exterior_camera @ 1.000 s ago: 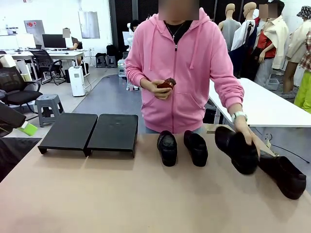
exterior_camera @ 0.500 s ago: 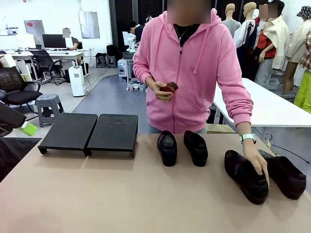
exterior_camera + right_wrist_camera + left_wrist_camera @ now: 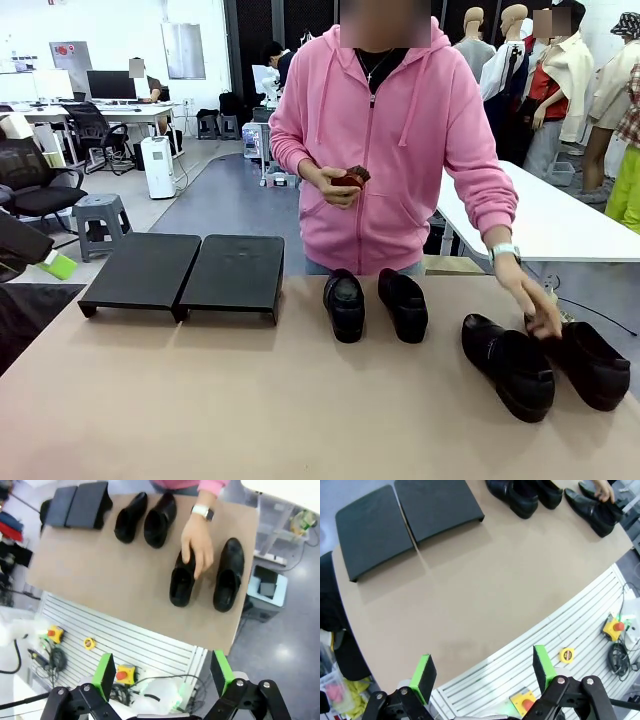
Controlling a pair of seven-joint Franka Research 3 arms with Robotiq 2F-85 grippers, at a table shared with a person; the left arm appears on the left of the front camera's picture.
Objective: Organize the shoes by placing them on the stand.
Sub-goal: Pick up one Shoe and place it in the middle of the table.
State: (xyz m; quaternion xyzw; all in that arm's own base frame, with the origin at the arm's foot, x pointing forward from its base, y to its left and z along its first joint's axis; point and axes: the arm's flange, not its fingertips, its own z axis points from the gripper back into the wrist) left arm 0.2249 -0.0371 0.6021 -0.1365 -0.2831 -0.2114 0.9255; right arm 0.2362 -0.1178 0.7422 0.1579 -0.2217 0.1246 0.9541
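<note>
Well, the table [image 3: 250, 400] spreads out ahead of both my grippers, and I have picked nothing up from it yet. The stand [image 3: 232, 272], two flat black panels side by side, lies far ahead of my left gripper [image 3: 485, 672] and carries no shoe. All four shoes sit on the tabletop. One pair [image 3: 345, 303] is beyond the stand from my left fingers. The other pair [image 3: 182, 580] is straight ahead of my right gripper [image 3: 162, 672], with the person's hand [image 3: 197, 545] on it. Both my grippers hang spread wide, pinching nothing.

I judge the task barely begun. The next move calls for that hand to clear, then for one gripper to come down over a shoe. Exactly which shoe the hand grips is hard to settle. I cannot make out the small reddish thing [image 3: 347, 178] in the person's other hand [image 3: 330, 188]. My left wrist view also cuts the shoes off at its edge.
</note>
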